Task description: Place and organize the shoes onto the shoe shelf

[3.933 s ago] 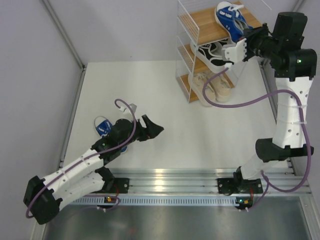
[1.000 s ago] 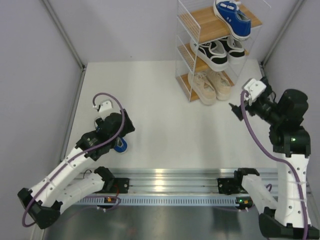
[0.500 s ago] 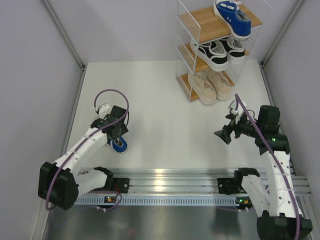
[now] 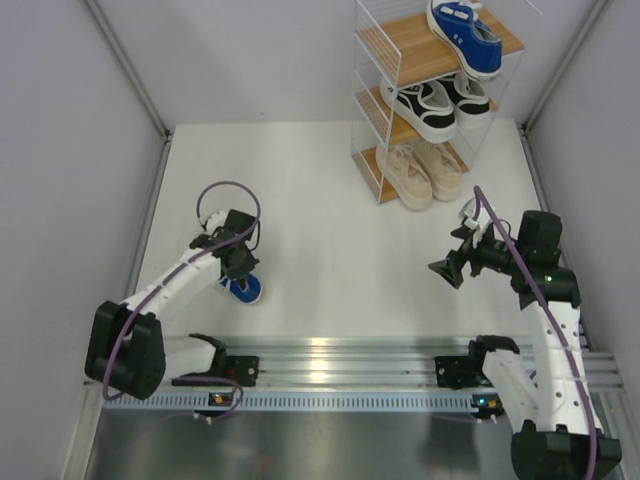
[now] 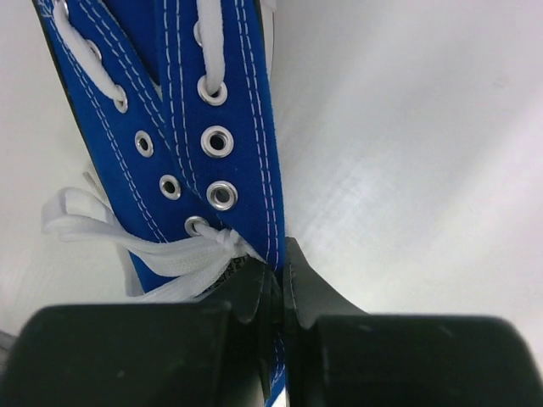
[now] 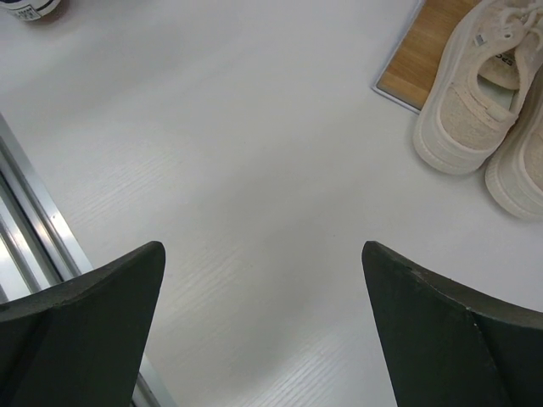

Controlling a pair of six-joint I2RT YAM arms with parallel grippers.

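White table [image 4: 330,250]: the shoe shelf [image 4: 405,42] stands at upper right of the top view, with three wooden tiers in white wire. Top tier holds one blue sneaker [image 4: 465,38] on its right half; middle tier holds the black pair [image 4: 437,103] side by side; bottom tier holds the beige pair [image 4: 425,172] side by side, heels out past the board's front edge. The other blue sneaker [image 4: 243,290] lies on the table at lower left, well apart from the shelf.

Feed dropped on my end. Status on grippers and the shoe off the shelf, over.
Left gripper shut on the blue shoe, on the table. Right gripper open, empty, near the shelf. Nothing seen between shoe and shelf.
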